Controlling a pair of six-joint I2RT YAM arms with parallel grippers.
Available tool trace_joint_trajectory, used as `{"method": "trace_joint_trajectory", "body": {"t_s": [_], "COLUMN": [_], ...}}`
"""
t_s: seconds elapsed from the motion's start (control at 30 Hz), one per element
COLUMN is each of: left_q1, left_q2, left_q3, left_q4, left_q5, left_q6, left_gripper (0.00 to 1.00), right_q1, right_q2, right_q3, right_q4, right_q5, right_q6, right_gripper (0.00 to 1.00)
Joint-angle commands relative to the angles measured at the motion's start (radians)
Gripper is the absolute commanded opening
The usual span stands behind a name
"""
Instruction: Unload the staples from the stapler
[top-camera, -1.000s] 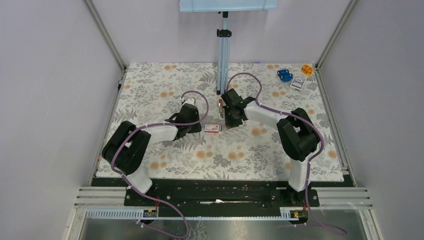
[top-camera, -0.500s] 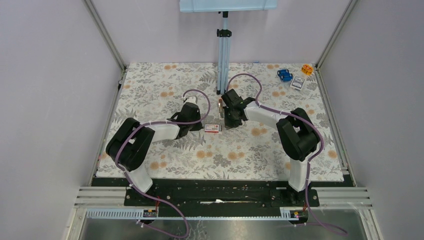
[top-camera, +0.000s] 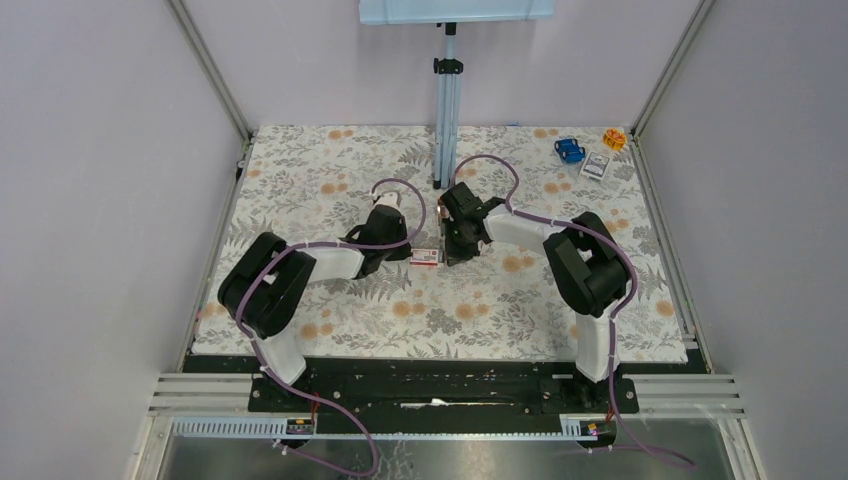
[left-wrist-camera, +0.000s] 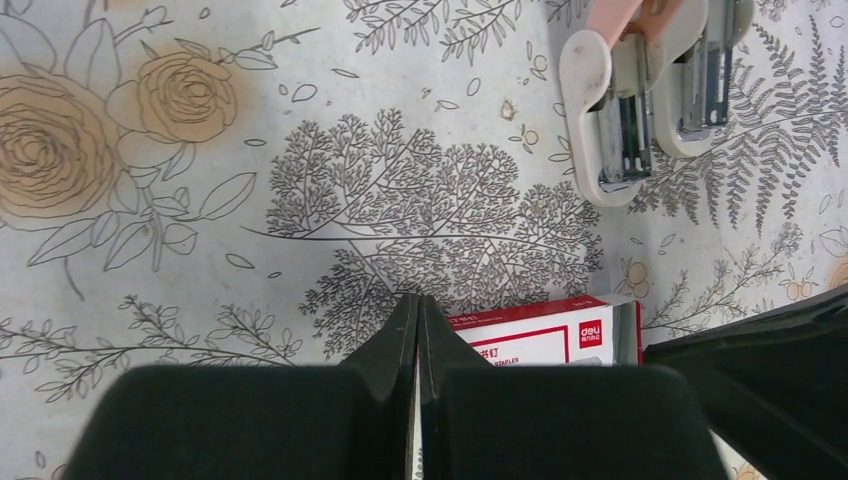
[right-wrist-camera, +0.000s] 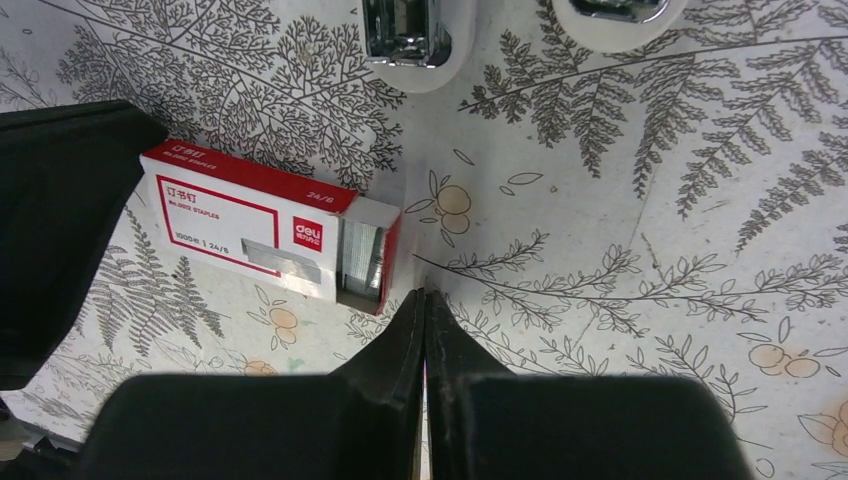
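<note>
A cloth with a flower pattern (top-camera: 330, 170) covers the table, with pale lilac walls around it. Near the middle lies a red and white staple box (right-wrist-camera: 260, 225). Its end is open toward the right gripper (right-wrist-camera: 425, 298), and grey staples (right-wrist-camera: 362, 262) are packed inside. The stapler (left-wrist-camera: 620, 110) lies opened at about 12 o'clock from the box, its two cream halves side by side with the metal rails up. The left gripper (left-wrist-camera: 418, 305) is pressed together on nothing, and the box is just beside its tip at 4 o'clock. The right gripper is also closed and empty, with the box near it at 10 o'clock. A metal pole (top-camera: 446, 110) stands at 12 o'clock. A blue thing (top-camera: 569, 150) and an orange thing (top-camera: 614, 138) lie far off at 2 o'clock.
</note>
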Motion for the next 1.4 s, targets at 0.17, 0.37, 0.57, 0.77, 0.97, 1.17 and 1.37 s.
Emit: {"method": "trace_joint_trajectory", "body": {"t_s": [0.17, 0.37, 0.57, 0.77, 0.97, 1.17, 1.37], "left_q1": [-0.049, -0.063, -0.090, -0.135, -0.143, -0.117, 0.038], "left_q2": [0.058, 0.053, 0.045, 0.038, -0.001, -0.097, -0.225], "left_q3": [-0.006, -0.012, -0.022, -0.044, -0.059, -0.025, 0.027], "left_q4": [-0.038, -0.035, -0.034, -0.024, -0.100, -0.243, -0.319], "left_q5": [0.030, 0.036, 0.054, 0.067, -0.061, -0.196, -0.175], "left_q6": [-0.012, -0.015, -0.037, -0.078, -0.168, -0.190, -0.157], "left_gripper": [0.00, 0.00, 0.00, 0.00, 0.00, 0.00, 0.13], "right_q1": [0.008, 0.009, 0.009, 0.009, 0.008, 0.005, -0.030], "right_q2": [0.025, 0.043, 0.052, 0.058, 0.006, -0.092, -0.214], "right_q3": [0.018, 0.036, 0.053, 0.036, 0.018, -0.022, -0.079], "right_q4": [0.019, 0.026, 0.033, 0.082, 0.040, -0.061, -0.087], "right_q5": [-0.066, -0.097, -0.094, -0.121, 0.016, 0.273, 0.445], "right_q6": [0.021, 0.037, 0.071, 0.136, 0.084, -0.028, -0.150], "right_gripper": [0.00, 0.00, 0.00, 0.00, 0.00, 0.03, 0.14]}}
